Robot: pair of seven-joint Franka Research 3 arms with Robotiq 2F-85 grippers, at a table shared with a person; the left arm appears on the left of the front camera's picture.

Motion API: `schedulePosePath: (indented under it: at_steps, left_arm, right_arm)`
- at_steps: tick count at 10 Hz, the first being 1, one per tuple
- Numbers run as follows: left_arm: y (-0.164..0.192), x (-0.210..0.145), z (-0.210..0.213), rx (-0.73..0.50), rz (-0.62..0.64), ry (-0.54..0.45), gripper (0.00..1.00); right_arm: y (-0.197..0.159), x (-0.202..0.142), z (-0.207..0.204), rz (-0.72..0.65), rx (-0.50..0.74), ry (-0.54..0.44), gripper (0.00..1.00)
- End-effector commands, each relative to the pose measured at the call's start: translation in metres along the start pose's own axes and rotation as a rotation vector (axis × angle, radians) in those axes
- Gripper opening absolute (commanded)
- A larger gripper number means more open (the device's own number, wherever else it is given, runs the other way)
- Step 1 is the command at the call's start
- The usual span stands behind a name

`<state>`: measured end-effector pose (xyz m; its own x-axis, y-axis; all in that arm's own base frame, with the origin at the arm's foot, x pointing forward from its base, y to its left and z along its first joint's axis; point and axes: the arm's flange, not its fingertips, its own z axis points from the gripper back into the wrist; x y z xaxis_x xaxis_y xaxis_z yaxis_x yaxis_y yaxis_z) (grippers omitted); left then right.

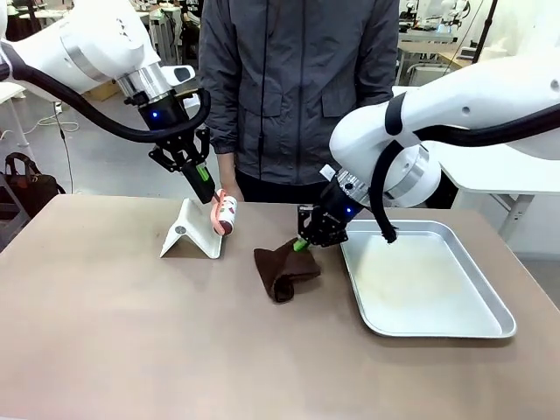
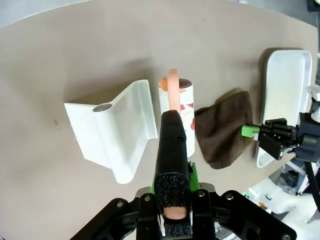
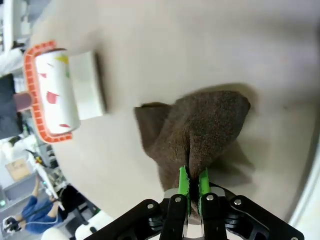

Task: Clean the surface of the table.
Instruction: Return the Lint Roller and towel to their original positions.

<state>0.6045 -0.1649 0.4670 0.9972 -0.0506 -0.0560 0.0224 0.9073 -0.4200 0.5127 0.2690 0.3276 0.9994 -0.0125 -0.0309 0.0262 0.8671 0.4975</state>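
Brown desk (image 1: 105, 332) lay under both arms. Right fingers (image 1: 301, 244) were clenched on a brown cloth (image 1: 284, 271) resting on it beside the tray (image 1: 490, 302); left fingers (image 1: 208, 194) gripped a lint roller (image 1: 226, 215) above the desk.

Large wide table with smooth matte brownish-taupe top (image 1: 105, 332): flat, level, spans nearly whole front view from near edge to far edge in front of standing person. Rounded corner visible at far left. Surface bare across near half and left side. Bears items in far middle and right: white stand, dark brown cloth, silver tray. Faint small speck seen on top in left wrist view (image 2: 56, 121), left of white stand. Soft shadows beside resting items. No spills discernible.
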Motion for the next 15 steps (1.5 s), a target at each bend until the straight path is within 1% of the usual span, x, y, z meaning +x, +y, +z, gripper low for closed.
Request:
schedulePosePath:
  at_steps: [1,2,3,4,5,10,11,12,13,15]
  left_arm:
    - [-0.001,-0.009,-0.007,0.024,0.049,-0.042,0.22]
    - [0.001,-0.010,-0.009,0.018,0.067,-0.041,0.22]
    - [0.002,-0.008,-0.010,0.037,0.072,-0.053,0.22]
    - [0.002,-0.010,-0.009,-0.012,0.036,-0.013,0.22]
    - [0.005,0.001,-0.010,0.005,0.041,-0.028,0.22]
    - [0.007,0.001,-0.012,0.003,0.045,-0.024,0.22]
    - [0.007,-0.009,-0.012,0.035,0.072,-0.063,0.22]
    - [0.008,-0.024,-0.011,0.027,0.060,-0.063,0.22]
    - [0.009,-0.031,-0.009,0.030,0.054,-0.057,0.22]
    - [0.013,-0.034,-0.010,0.049,0.064,-0.047,0.22]
  right_arm:
    - [0.006,0.008,-0.001,0.023,-0.060,0.081,0.08]
    - [0.002,0.009,-0.002,0.045,-0.073,0.105,0.08]
    - [0.000,0.011,0.000,0.049,-0.070,0.097,0.08]
    - [0.000,0.010,0.001,0.043,-0.029,0.119,0.08]
    - [-0.005,0.000,-0.006,0.044,-0.065,0.088,0.08]
    - [-0.005,0.000,-0.006,0.044,-0.065,0.088,0.08]
    - [-0.005,0.000,-0.006,0.044,-0.065,0.088,0.08]
    - [-0.005,0.000,-0.006,0.044,-0.065,0.088,0.08]
    - [-0.005,0.000,-0.006,0.044,-0.065,0.088,0.08]
    - [-0.005,0.000,-0.006,0.044,-0.065,0.088,0.08]
